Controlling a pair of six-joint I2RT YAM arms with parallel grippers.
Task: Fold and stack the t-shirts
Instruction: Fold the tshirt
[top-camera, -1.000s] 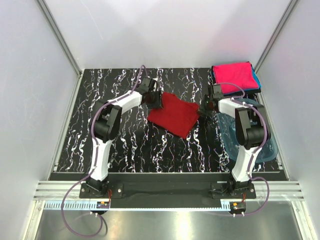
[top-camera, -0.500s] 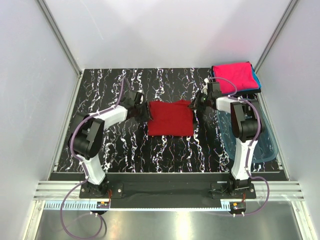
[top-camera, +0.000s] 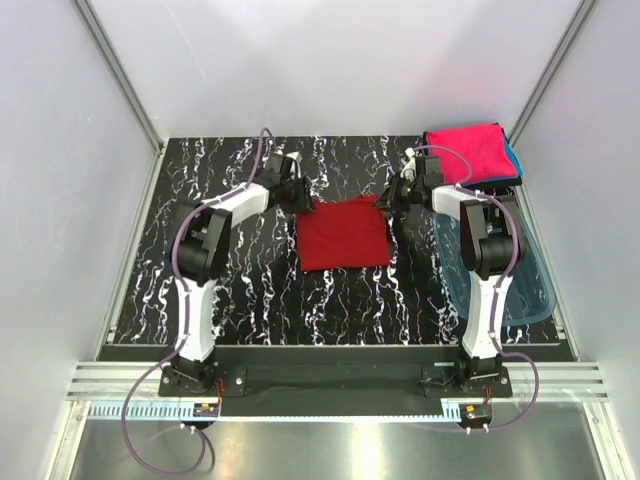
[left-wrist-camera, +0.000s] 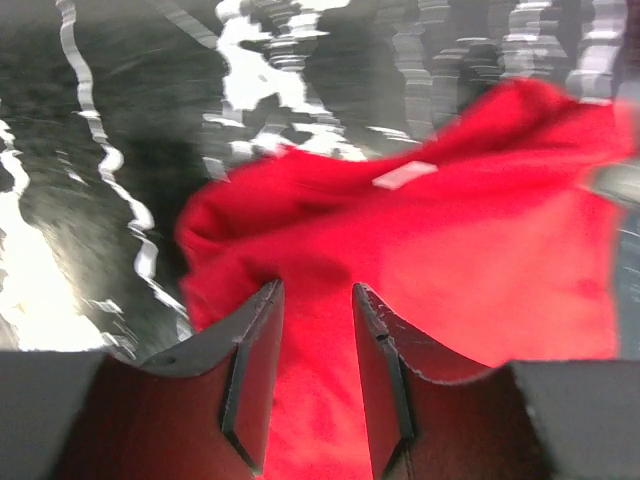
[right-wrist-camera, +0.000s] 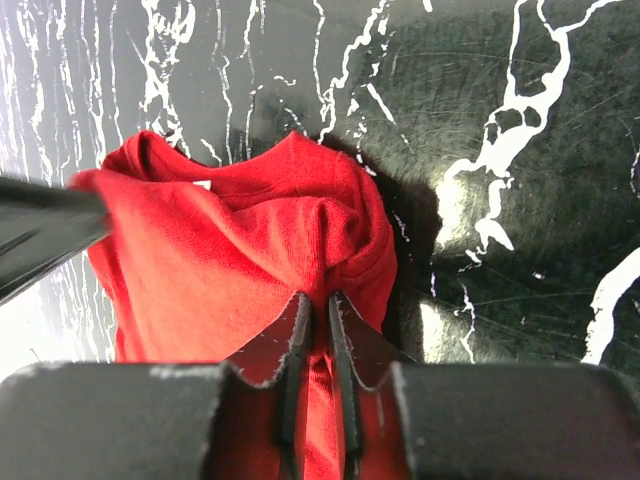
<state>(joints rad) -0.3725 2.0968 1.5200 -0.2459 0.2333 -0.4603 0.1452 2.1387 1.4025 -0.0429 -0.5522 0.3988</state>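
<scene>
At mid-table, a little toward the far side, the dark red t-shirt (top-camera: 342, 235) lies folded into a near-square panel on the black marbled table (top-camera: 240, 290), its white neck label (left-wrist-camera: 404, 174) facing up close to the far edge. That far edge runs left to right between the two grippers, one at each far corner. The right gripper (right-wrist-camera: 319, 300) is clenched on a raised pinch of red cloth at the far right corner, its jaws almost together with the fabric ridged between them. The left gripper (left-wrist-camera: 315, 295) sits over the far left corner with its jaws partly apart and red cloth filling the gap; the wrist view is blurred, so it cannot be told whether it grasps or has released. Both arms reach well forward, elbows out to the sides and forearms angled inward and down toward the shirt. The stack to be joined, a bright pink t-shirt (top-camera: 468, 155) on a teal-blue t-shirt (top-camera: 514, 158), lies in the far right corner of the table, to the right of and beyond the red shirt, just beside the right wrist. A translucent blue tub (top-camera: 525, 290) stands behind the right arm on the near right. By this layout the right arm is much the nearer to the stack, so a transfer would travel rightward and away, probably led by that arm.
</scene>
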